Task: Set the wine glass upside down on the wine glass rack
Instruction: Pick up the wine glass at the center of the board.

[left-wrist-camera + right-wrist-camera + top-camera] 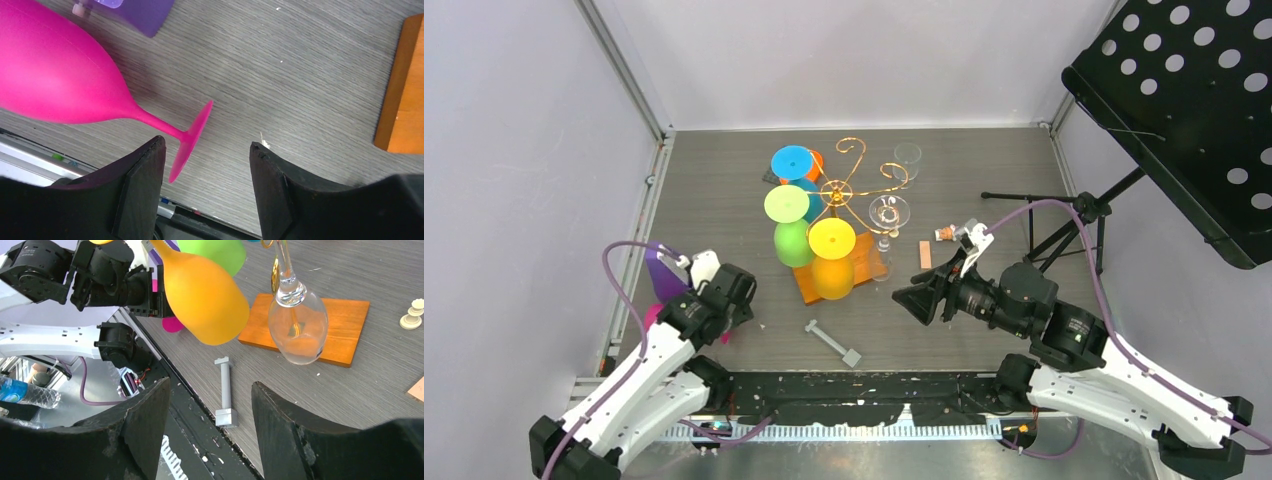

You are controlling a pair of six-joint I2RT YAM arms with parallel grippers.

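Left wrist: your left gripper [206,147] has its jaws apart w/ nothing clamped. The pink wine glass [55,75] lies on its side on the table [300,75], bowl at 10 o'clock, foot just beside the left-hand jaw. Of the wine glass rack [405,85] you see only the base, at 3 o'clock. So this glass isn't picked up yet; grab, flip and hang are all left.

Right wrist: your right gripper [210,390] stands wide, empty. At 12 o'clock a yellow glass [205,300] and a clear glass [297,322] hang bowl-down over the base. 1 grey tool [226,390] lies on the table.

Top view: rack at centre, pink glass at its 8 o'clock by the L arm. On the rack: yellow, green glass [794,243], blue glass [792,162], clear = 4 sure, plus prob. 1 orange glass [816,165], half hidden behind the blue. Off it: 1 pink. A second clear glass [907,155] sits at the rack's 1 o'clock; can't tell if it hangs or stands.
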